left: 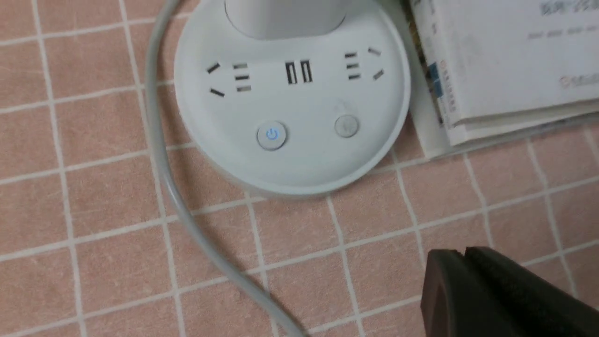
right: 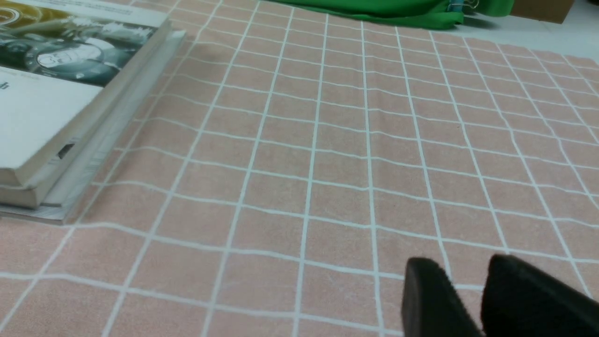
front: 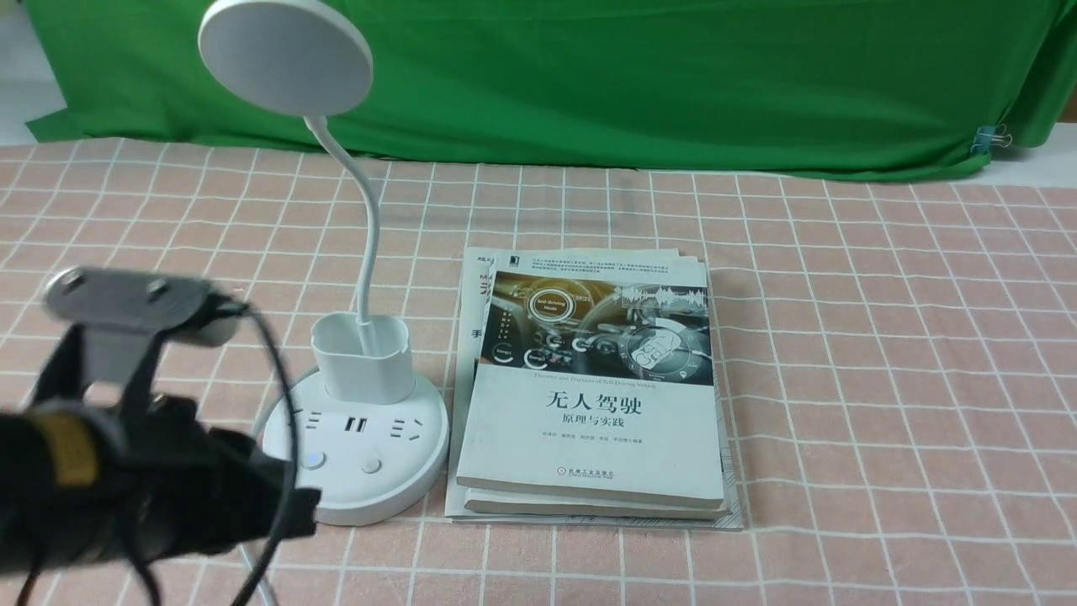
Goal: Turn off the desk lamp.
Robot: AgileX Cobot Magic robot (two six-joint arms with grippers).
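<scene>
While near base of desk lamp (left: 299, 105), L tool (left: 463, 256) together, empty; R tool (right: 462, 271) slightly apart, empty, over cloth (right: 299, 154).

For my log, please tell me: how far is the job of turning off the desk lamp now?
Done: the left gripper, shut, is near the desk lamp base. In hand: it hangs over the cloth, not touching the lamp. Left: pressing the power button, which glows blue. The right gripper is open over the cloth.
</scene>
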